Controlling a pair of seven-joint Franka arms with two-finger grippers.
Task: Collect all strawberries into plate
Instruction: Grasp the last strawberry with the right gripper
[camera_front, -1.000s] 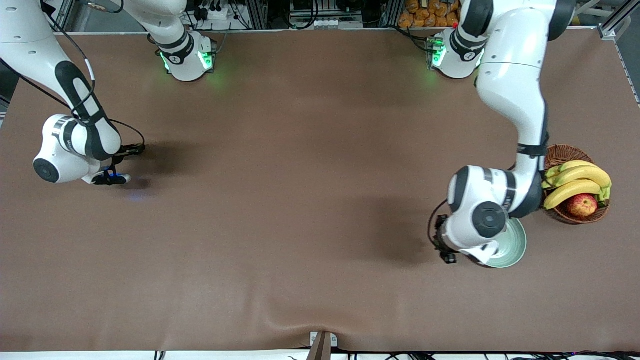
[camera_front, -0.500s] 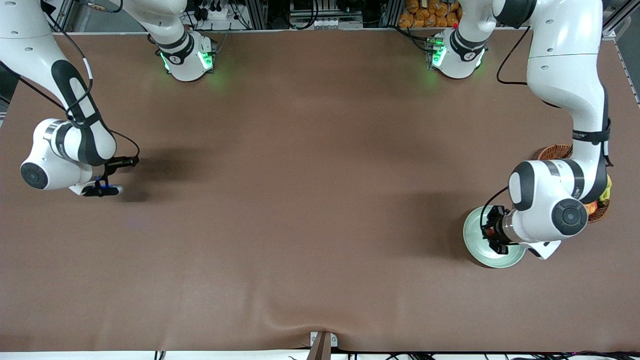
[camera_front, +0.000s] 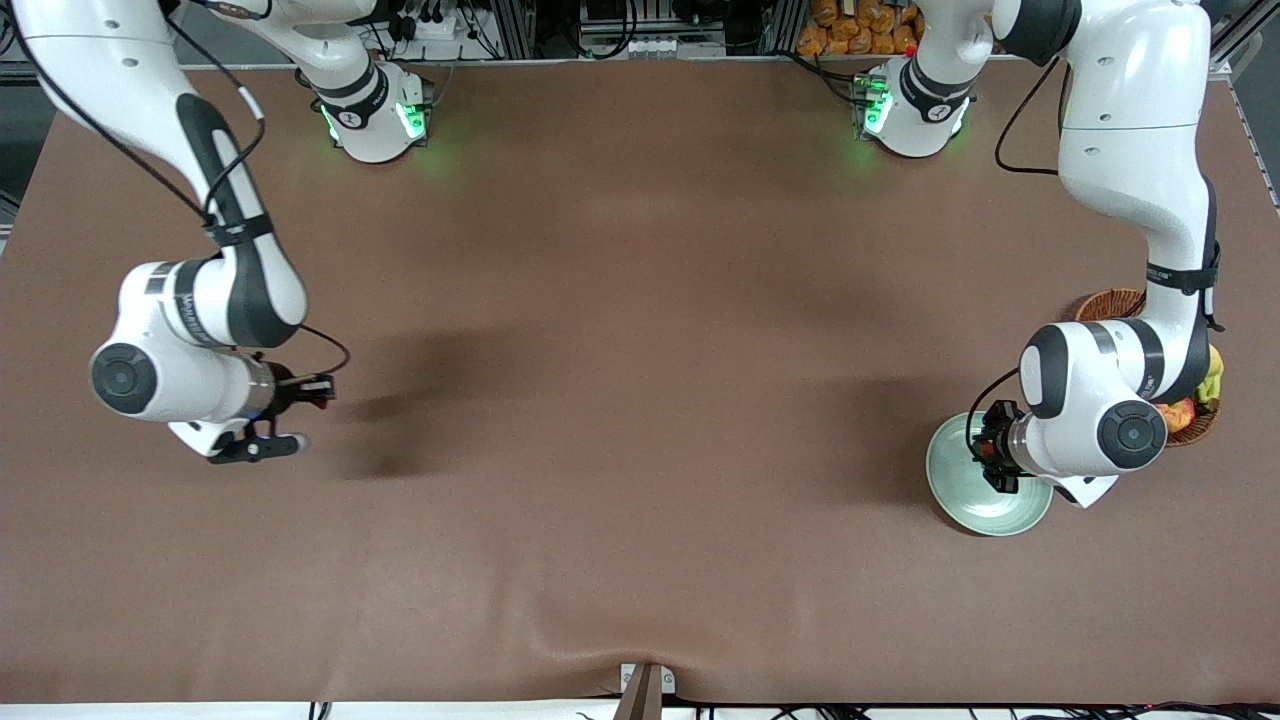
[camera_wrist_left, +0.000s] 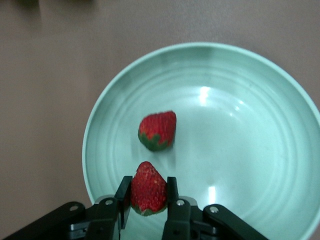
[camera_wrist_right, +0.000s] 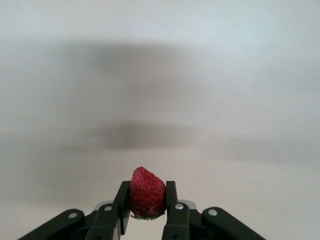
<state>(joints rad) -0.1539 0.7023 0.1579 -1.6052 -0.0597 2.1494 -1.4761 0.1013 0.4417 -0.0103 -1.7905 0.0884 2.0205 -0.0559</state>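
No text can be read with confidence; the left arm carries a small dark mark near its wrist strap (possibly a maker's name), too small to make out.

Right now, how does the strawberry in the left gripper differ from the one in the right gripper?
The left gripper holds its small red strawberry over the pale mint-green plate, where another berry lies. The right gripper holds its red strawberry over bare brown table, toward the right arm's end. Both are pinched between shut fingers.
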